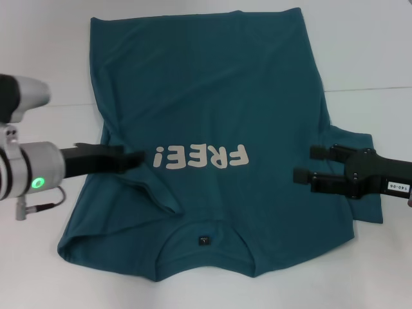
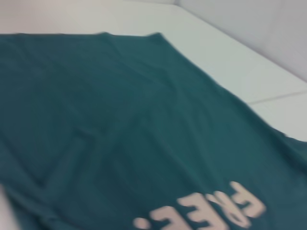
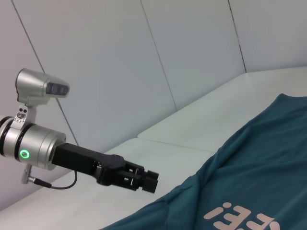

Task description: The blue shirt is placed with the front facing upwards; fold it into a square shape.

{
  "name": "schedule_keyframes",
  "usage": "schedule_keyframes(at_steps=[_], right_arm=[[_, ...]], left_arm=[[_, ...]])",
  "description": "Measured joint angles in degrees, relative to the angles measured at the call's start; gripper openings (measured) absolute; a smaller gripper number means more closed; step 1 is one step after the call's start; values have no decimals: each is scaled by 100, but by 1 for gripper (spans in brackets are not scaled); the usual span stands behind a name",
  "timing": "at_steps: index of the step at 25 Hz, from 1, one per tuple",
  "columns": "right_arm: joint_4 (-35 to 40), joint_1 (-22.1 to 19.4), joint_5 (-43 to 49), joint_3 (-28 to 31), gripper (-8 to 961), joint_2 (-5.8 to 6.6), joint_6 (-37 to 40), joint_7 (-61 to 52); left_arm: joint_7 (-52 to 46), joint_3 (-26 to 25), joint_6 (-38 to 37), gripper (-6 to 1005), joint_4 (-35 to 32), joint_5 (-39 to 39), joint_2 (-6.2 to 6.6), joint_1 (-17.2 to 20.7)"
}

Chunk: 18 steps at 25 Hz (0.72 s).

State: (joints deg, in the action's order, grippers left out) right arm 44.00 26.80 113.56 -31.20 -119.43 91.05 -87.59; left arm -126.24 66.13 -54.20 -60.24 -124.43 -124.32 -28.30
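Head view: blue shirt (image 1: 219,116) is laid flat, print up, on white table (image 1: 45,51). Left gripper (image 1: 132,159), fingers slightly parted, empty, is held at print's "!" end; right gripper (image 1: 302,164), fingers parted, is held over opposite sleeve.

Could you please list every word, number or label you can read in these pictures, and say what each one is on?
"FREE!" in white on the front of the blue shirt, upside down in the head view.
"140-06", or close to it, on a white sticker on the right gripper; small, so not certain.
Collar label: a tiny mark, too small to read.
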Motion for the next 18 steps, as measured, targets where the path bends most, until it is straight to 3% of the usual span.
schedule_keyframes(at_steps=[8, 10, 14, 18], right_arm=[[-6, -16, -17, 0, 913, 0, -1, -10], [-6, -21, -27, 0, 913, 0, 1, -15], [-6, -26, -32, 0, 912, 0, 8, -27], [-6, -16, -35, 0, 912, -1, 21, -78]], left_arm=[[67, 121, 1475, 511, 149, -954, -29, 279], [74, 123, 1736, 751, 211, -1190, -33, 306], [85, 231, 2123, 774, 418, -1628, -32, 291], [94, 691, 2441, 785, 544, -1890, -32, 266]])
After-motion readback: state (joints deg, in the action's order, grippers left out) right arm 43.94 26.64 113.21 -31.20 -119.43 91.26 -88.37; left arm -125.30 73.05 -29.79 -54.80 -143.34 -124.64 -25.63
